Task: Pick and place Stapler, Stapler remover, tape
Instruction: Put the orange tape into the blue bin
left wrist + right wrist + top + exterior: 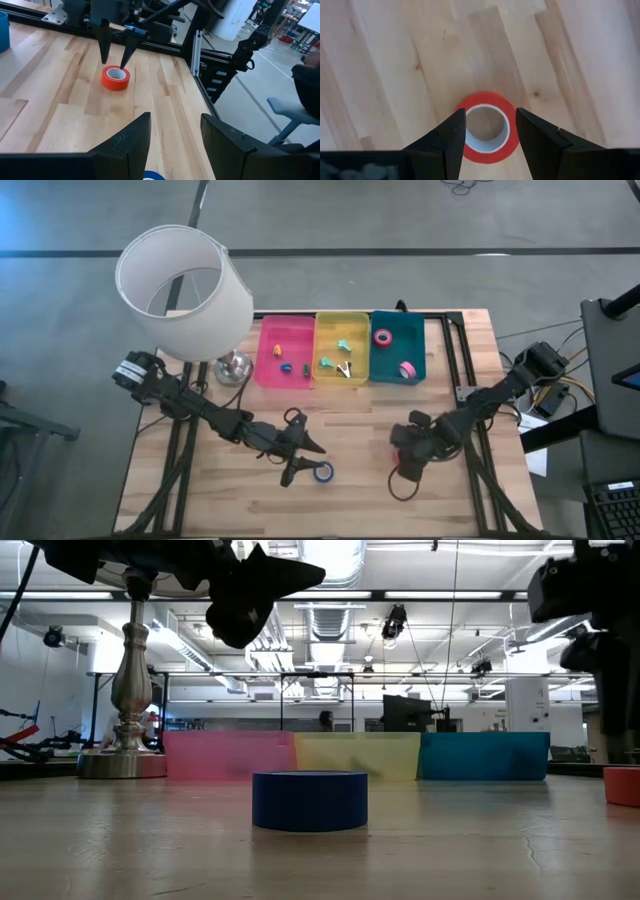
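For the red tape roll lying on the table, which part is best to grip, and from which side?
The red tape roll lies flat with its hole facing up, so come from straight above and pinch across its ring wall. The right end effector already hangs open right over it, fingers pointing down.

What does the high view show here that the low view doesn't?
Only the high view shows what the bins hold: two pink tape rolls in the teal bin, small pieces in the pink bin and yellow bin, plus the lamp shade. Only the low view shows the room behind and the lamp's metal stem. Both show the blue tape and red tape on the table.
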You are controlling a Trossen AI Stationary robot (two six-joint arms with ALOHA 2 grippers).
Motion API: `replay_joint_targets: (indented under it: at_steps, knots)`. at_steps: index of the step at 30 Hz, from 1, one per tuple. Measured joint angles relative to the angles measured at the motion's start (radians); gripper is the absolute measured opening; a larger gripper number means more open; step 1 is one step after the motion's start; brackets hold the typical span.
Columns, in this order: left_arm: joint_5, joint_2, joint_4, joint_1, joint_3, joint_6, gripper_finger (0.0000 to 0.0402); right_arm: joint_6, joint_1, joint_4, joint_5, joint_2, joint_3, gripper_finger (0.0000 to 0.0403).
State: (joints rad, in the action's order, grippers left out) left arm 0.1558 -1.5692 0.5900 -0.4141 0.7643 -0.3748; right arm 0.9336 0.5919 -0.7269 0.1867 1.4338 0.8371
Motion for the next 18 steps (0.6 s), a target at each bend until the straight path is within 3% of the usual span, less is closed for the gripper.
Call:
replay_joint_targets:
  at_steps: [5, 18]
  knots:
    - [0.0, 0.0, 0.0, 0.0, 0.0, 0.007, 0.0177, 0.103, 0.001, -0.001, -0.001, 0.0, -0.048, 0.0166]
    - [0.0, 0.0, 0.0, 0.0, 0.0, 0.008, 0.0177, 0.072, 0.001, 0.008, -0.011, 0.0, -0.106, 0.0166]
